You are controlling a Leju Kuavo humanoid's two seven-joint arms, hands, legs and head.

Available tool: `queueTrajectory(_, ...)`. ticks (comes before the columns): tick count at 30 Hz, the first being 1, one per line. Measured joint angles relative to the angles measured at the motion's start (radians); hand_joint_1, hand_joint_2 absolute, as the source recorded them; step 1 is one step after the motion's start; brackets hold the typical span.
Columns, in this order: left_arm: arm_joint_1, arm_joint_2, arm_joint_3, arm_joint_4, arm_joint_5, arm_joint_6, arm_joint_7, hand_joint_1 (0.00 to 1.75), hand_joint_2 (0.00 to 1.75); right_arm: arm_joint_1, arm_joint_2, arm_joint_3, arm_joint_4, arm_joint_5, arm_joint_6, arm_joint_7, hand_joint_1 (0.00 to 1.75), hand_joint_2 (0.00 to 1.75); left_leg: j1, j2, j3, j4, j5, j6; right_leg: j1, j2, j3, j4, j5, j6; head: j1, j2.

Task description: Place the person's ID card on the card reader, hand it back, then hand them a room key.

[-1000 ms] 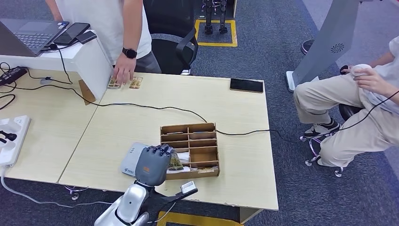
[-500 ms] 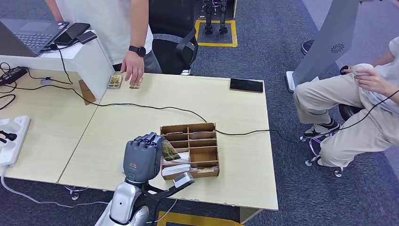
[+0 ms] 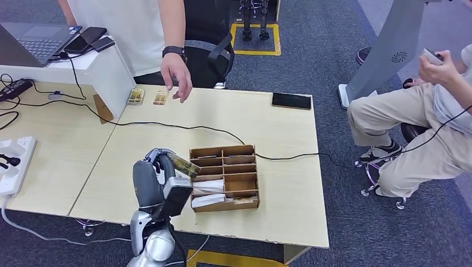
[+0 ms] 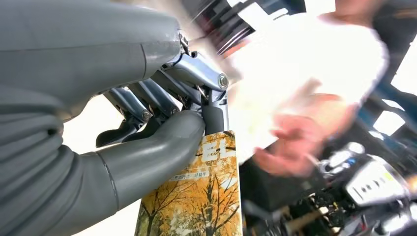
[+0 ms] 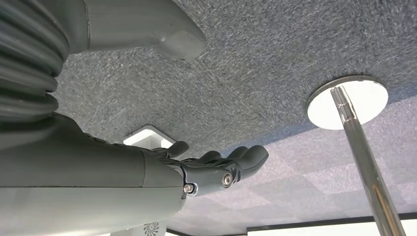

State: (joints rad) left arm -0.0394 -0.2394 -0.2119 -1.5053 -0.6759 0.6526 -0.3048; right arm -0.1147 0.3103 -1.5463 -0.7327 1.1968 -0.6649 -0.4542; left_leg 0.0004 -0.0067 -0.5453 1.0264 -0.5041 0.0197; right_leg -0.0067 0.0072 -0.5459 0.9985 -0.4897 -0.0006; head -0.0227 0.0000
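Above the table [image 3: 167, 144] — left hand [image 3: 149, 181] raised; card [image 3: 182, 165] pinched, tilted.

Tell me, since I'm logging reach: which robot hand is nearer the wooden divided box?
Left. The left hand holds a card right beside the wooden divided box; the right hand hangs over carpet.

The room key card [image 3: 182, 164], printed with yellow autumn trees, is pinched in the left robot hand [image 3: 151, 179], lower left of centre, tilted, probably above the surface.
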Motion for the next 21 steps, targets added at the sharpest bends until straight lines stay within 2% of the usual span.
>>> queueTrajectory(3, -0.040, -0.002, -0.001, 0.003, 0.279, -0.055, -0.014, 1.75, 1.75, -0.001, 0.003, 0.000, -0.004, 0.001, 0.000, -0.002, 0.00, 1.75, 0.000, 0.000, 0.000, 0.000, 0.000, 0.000, 0.000, 0.000, 0.000, 0.000, 0.000, 0.000, 0.000, 0.000)
queueTrajectory(7, -0.100, -0.005, -0.003, 0.004, 0.485, -0.095, -0.017, 1.75, 1.75, -0.002, 0.004, 0.000, -0.003, 0.007, 0.000, -0.013, 0.00, 1.75, 0.000, 0.000, 0.000, 0.000, 0.000, 0.000, 0.000, 0.000, 0.000, 0.000, 0.000, 0.000, 0.000, 0.000)
queueTrajectory(14, -0.192, 0.015, -0.003, 0.014, 0.698, -0.137, -0.039, 1.75, 1.75, -0.006, 0.003, 0.000, 0.004, 0.022, 0.000, -0.040, 0.00, 1.75, 0.000, 0.000, 0.000, 0.000, 0.000, 0.000, 0.000, 0.000, 0.000, 0.000, 0.000, 0.000, 0.000, 0.000)
queueTrajectory(21, -0.230, 0.043, -0.003, 0.016, 0.766, -0.150, -0.054, 1.75, 1.75, -0.008, 0.000, 0.000, 0.020, 0.037, 0.000, -0.048, 0.00, 1.75, 0.000, 0.000, 0.000, 0.000, 0.000, 0.000, 0.000, 0.000, 0.000, 0.000, 0.000, 0.000, 0.000, 0.000)
